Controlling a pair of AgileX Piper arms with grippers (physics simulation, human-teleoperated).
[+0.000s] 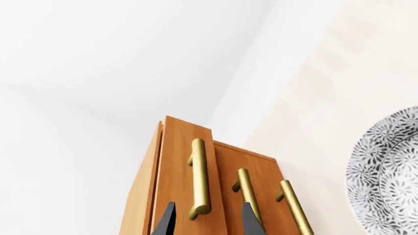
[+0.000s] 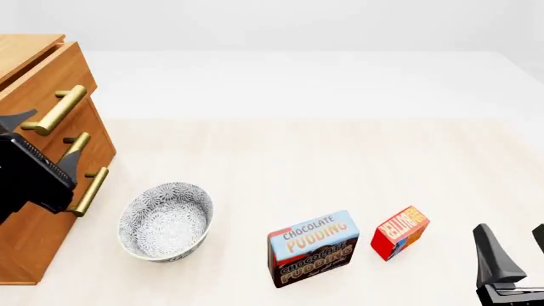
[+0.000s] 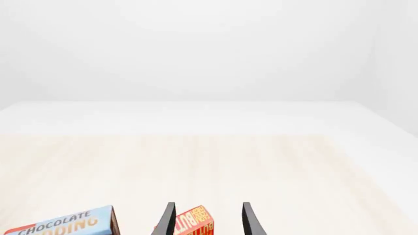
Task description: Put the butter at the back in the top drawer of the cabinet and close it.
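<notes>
The butter (image 2: 399, 232) stands on the bench (image 2: 340, 159) toward its near right, a small red box with yellow-orange lettering, tilted a little on its footing and just beside the larger Chocolate Pudding box (image 2: 313, 248) on its left. It is not yet in anyone's grip. Judged by its look, it should be light and stiff, a cardboard carton with flat, fairly slick faces; the surest hold would be across its two narrow sides, squarely, so that it does not twist or slip out.

The right hand (image 2: 510, 258) sits low at the near right edge, near the butter but apart from it, its fingers spread wide and grasping nothing. In the right wrist view the butter (image 3: 193, 223) shows between the two dark fingertips, roughly in line with the reach.

Farther left, a patterned bowl (image 2: 165, 220) rests on the bench between the pudding box and the cabinet (image 2: 38, 210). The top drawer (image 2: 47, 83) appears pulled out slightly ahead of the two below. The left hand (image 1: 207, 219) is at that drawer's front, fingers parted and straddling its brass handle (image 1: 199, 178) without visibly clamping it. The drawer likely needs opening further before the butter can go in.
</notes>
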